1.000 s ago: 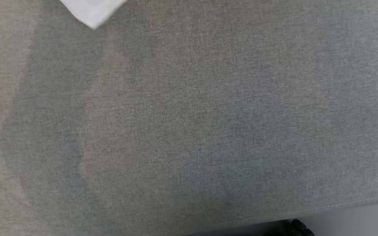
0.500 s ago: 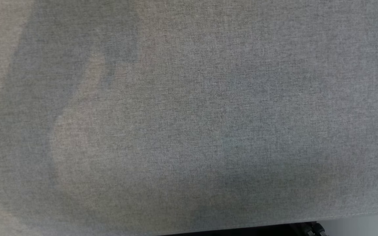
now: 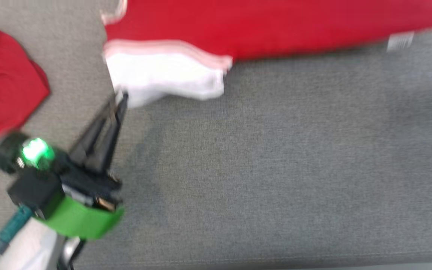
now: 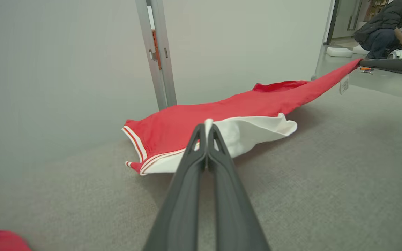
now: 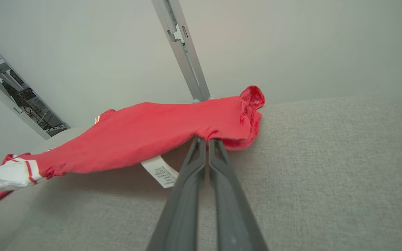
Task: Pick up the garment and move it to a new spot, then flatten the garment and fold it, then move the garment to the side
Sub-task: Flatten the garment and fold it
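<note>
Holding a red jersey garment with white striped trim (image 3: 276, 26) taut across the grey fabric-covered bench (image 3: 276, 168), I judge the pick-up done; flattening, folding and the side move remain. A crumpled red cloth (image 3: 2, 86) lies at ten o'clock. My left end effector (image 3: 121, 98) is clamped on the white hem at eleven; my right end effector (image 5: 206, 140) pinches the red edge toward two o'clock. Bare bench spreads toward six, ending at its front edge.

Head camera: steeply down on grey cloth surface (image 3: 276, 168), blurred, seemingly fairly near. Wrist cameras: low over it, facing the wall (image 4: 65, 52). All three share the red garment (image 3: 276, 22).
</note>
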Tool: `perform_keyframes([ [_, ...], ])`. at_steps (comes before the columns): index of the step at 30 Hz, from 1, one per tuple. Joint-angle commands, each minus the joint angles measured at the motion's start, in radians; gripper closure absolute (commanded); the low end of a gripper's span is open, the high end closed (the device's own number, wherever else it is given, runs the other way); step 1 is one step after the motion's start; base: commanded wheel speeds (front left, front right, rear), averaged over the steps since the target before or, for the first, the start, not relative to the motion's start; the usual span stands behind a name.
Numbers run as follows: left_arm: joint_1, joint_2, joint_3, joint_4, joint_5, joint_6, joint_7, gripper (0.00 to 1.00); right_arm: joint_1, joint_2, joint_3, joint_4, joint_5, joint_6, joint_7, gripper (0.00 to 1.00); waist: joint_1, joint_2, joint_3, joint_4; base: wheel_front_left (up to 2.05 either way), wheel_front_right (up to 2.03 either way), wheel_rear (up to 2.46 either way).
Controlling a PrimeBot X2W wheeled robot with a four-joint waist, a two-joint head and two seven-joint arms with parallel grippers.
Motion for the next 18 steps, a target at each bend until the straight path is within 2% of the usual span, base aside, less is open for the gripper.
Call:
perform_keyframes([
  [1, 0.065, -0.005, 0.002, 0.004, -0.014, -0.006, 0.000, 1.00, 0.052, 0.013, -0.011, 0.000, 0.001, 0.000, -0.004, 1.00, 0.0001, 0.0000, -0.164, -0.014, 0.00, 0.00, 0.00],
  [10, 0.337, -0.053, 0.027, 0.025, -0.049, -0.016, 0.000, 1.00, 0.302, 0.047, -0.003, 0.040, -0.006, 0.000, -0.004, 1.00, 0.0001, 0.0000, -0.267, -0.034, 0.00, 0.00, 0.00],
  [18, 0.466, -0.024, -0.039, 0.036, -0.061, -0.016, 0.000, 1.00, 0.478, 0.043, -0.005, 0.033, 0.008, 0.000, -0.004, 1.00, 0.0001, 0.0000, -0.317, -0.042, 0.00, 0.00, 0.00],
])
